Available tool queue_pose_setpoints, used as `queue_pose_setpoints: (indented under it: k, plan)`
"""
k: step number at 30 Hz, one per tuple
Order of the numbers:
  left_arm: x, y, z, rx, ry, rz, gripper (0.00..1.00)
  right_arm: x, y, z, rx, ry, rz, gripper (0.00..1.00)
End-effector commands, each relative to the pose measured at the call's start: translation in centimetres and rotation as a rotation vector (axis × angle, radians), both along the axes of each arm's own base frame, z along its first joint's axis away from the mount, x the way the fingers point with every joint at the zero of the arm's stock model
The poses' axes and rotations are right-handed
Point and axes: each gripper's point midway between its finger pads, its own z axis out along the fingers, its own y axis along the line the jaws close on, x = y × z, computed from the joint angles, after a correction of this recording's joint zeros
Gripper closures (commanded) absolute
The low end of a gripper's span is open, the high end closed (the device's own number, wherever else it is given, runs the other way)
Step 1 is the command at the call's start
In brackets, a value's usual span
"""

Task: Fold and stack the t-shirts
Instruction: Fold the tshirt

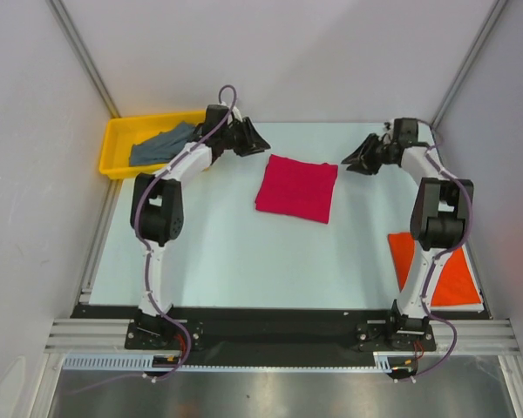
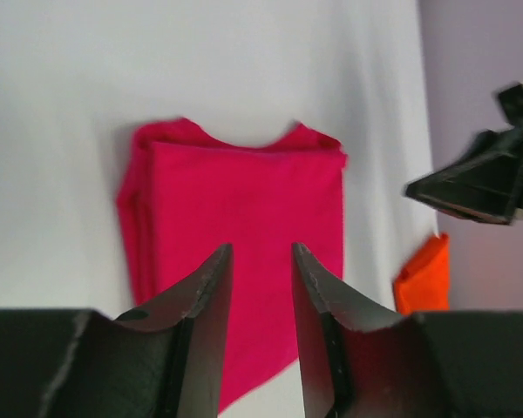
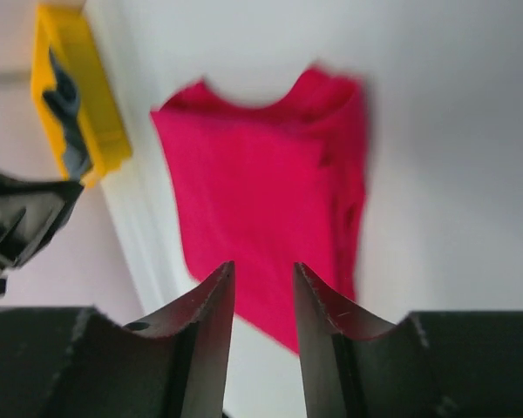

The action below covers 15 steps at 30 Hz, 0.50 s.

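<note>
A crimson-pink t-shirt (image 1: 296,188) lies folded into a flat square in the middle of the table, and it also fills the left wrist view (image 2: 244,200) and the right wrist view (image 3: 261,183). My left gripper (image 1: 261,144) hovers just off its far-left corner, open and empty (image 2: 261,252). My right gripper (image 1: 349,162) hovers off the far-right corner, open and empty too (image 3: 263,268). An orange-red t-shirt (image 1: 449,274) lies at the front right, partly hidden by the right arm. A grey-blue t-shirt (image 1: 161,144) lies crumpled in the tray.
The yellow plastic tray (image 1: 113,161) stands at the far-left corner of the table, right behind the left arm. White walls and metal frame posts close in the back and both sides. The arm bases sit on a rail at the near edge.
</note>
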Motion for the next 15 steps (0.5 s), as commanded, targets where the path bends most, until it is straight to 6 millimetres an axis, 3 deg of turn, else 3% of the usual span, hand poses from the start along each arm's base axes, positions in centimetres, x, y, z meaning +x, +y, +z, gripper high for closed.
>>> queue_pose_setpoints:
  k: [1,2,3,4,5,6,7,9,11,12,13,15]
  plan:
    - [-2.7,-3.7,3.8,-0.181,-0.115,-0.172,0.62,-1.7,4.8,1.2,0.161,-0.096,0.115,0.63]
    - [-3.1,-4.4,3.7,-0.206,-0.113,-0.19,0.63,-2.0,5.8,1.2,0.184,-0.111,0.128,0.63]
    - [-3.4,-5.0,3.1,-0.227,-0.104,-0.201,0.62,-1.2,6.4,2.5,0.233,-0.183,0.13,0.63]
    - [-3.6,-5.4,2.3,-0.244,-0.092,-0.211,0.62,-1.6,6.8,1.4,0.255,-0.177,0.13,0.63]
    - [-3.8,-6.2,2.4,-0.269,-0.098,-0.23,0.62,-1.0,7.0,1.6,0.275,-0.226,0.143,0.63]
    - [-3.6,-6.7,0.9,-0.273,-0.077,-0.235,0.62,-0.8,7.3,1.5,0.305,-0.217,0.137,0.63]
    - [-3.3,-7.0,0.6,-0.287,-0.075,-0.236,0.62,-0.5,7.5,-0.3,0.321,-0.183,0.135,0.63]
    - [-2.7,-7.2,-0.2,-0.309,-0.068,-0.248,0.63,0.4,7.6,-0.5,0.351,-0.213,0.147,0.63]
    - [-1.9,-7.0,-2.6,-0.308,-0.036,-0.242,0.63,1.4,7.3,-2.2,0.363,-0.19,0.125,0.63]
    - [-1.2,-7.2,-2.1,-0.313,-0.054,-0.248,0.64,1.8,6.9,-2.9,0.367,-0.183,0.116,0.63]
    - [-0.7,-6.9,-3.7,-0.302,-0.038,-0.246,0.64,2.3,6.8,-3.7,0.377,-0.178,0.111,0.63]
    - [0.6,-6.7,-3.4,-0.274,-0.073,-0.236,0.63,3.4,6.0,-4.6,0.375,-0.177,0.092,0.62]
